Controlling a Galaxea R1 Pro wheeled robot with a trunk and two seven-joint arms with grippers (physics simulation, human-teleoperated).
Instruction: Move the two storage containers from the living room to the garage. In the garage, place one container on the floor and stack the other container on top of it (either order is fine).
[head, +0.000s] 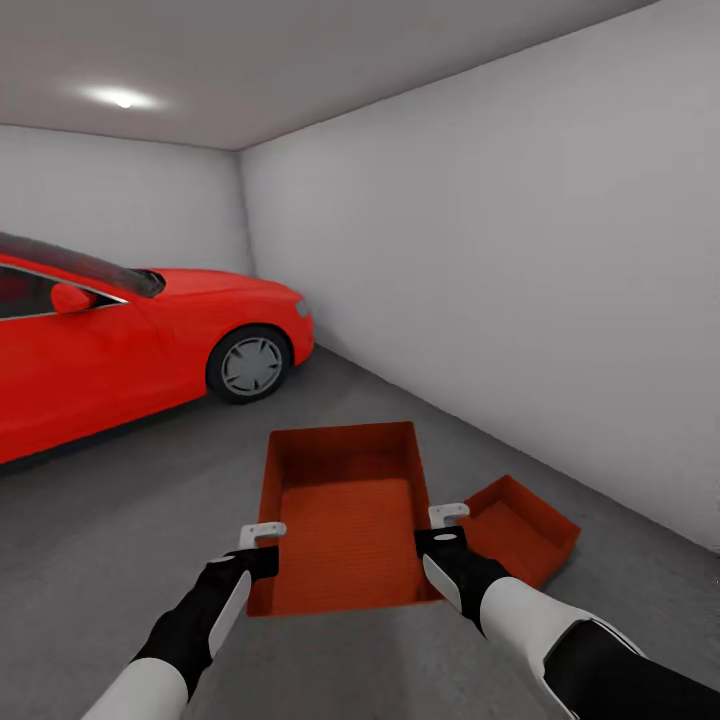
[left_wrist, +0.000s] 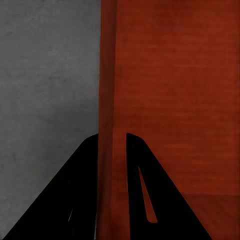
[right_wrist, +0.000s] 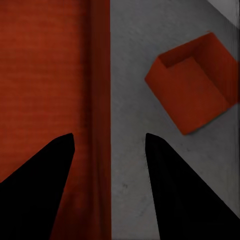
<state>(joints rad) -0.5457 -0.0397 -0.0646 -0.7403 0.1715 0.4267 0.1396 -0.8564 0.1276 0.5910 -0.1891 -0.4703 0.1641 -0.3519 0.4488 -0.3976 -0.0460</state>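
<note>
An orange-red storage container (head: 345, 520) sits level in front of me between both arms in the garage. My left gripper (head: 262, 535) is shut on its left wall; the left wrist view shows my gripper (left_wrist: 112, 136) pinching that wall of the container (left_wrist: 170, 100). My right gripper (head: 447, 515) is at the right wall. In the right wrist view this gripper (right_wrist: 109, 135) is open, its fingers straddling the wall of the container (right_wrist: 45, 75) with gaps on both sides. The second storage container (head: 520, 530) rests on the dark grey floor (head: 120, 540) just to the right, turned at an angle (right_wrist: 192, 90).
A red car (head: 100, 340) is parked at the left, its front wheel (head: 250, 365) a little beyond the containers. A plain grey-white wall (head: 520, 280) runs along the right side, close behind the second container. Bare concrete lies between me and the car.
</note>
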